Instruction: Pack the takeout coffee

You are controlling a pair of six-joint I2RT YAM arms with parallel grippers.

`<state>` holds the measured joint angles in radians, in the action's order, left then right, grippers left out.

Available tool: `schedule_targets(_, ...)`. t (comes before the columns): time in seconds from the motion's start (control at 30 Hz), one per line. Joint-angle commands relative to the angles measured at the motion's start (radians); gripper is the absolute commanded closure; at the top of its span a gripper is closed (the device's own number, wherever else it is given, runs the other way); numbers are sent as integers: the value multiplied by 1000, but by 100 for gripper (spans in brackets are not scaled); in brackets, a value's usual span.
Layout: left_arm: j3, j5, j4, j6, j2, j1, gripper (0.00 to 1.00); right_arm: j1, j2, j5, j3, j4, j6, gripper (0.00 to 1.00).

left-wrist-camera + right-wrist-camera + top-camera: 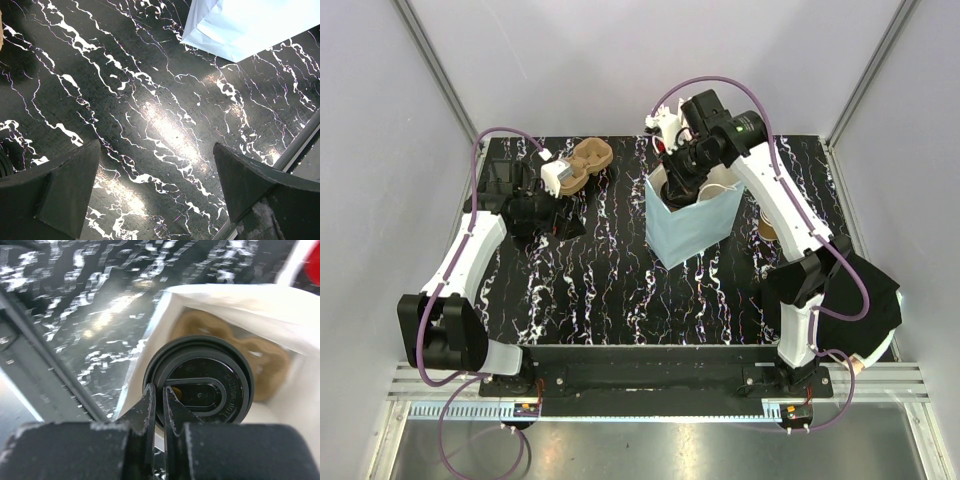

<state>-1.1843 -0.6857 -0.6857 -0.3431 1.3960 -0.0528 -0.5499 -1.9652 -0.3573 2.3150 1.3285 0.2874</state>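
The takeout coffee shows in the right wrist view as a cup under a black lid (202, 382); its tan body is hidden below the lid. It hangs inside the open pale blue paper bag (695, 225), whose white inner wall (240, 300) surrounds it. My right gripper (159, 392) is shut on the lid's rim, one finger on each side of it; from above it (680, 180) is at the bag's mouth. A brown cardboard carrier (267, 365) lies at the bag's bottom. My left gripper (157, 150) is open and empty over the table, left of the bag.
A brown cup carrier (585, 165) lies at the back left of the black marbled table (610, 290). A brown cup (767, 228) shows behind my right arm. A red object (314, 260) is at the right wrist view's edge. The bag's corner (245, 25) shows in the left wrist view.
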Motion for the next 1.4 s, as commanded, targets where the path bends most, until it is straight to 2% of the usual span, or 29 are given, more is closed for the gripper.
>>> schedule_targets(0.0, 3, -31, 37, 1, -14, 8, 1, 5, 34, 145, 87, -31, 10, 100)
schedule_targets(0.17, 5, -31, 38, -2, -15, 8, 1, 37, 26, 188, 124, -37, 16, 100)
schedule_targets(0.6, 8, -29, 40, 0, -17, 8, 1, 143, -40, 144, 115, -38, 27, 100)
schedule_targets(0.93, 12, -38, 44, -4, -28, 10, 1, 156, -31, 175, -18, -140, 33, 100)
schedule_targets(1.37, 14, -38, 46, -4, -28, 10, 1, 160, 72, 156, -250, -291, 59, 100)
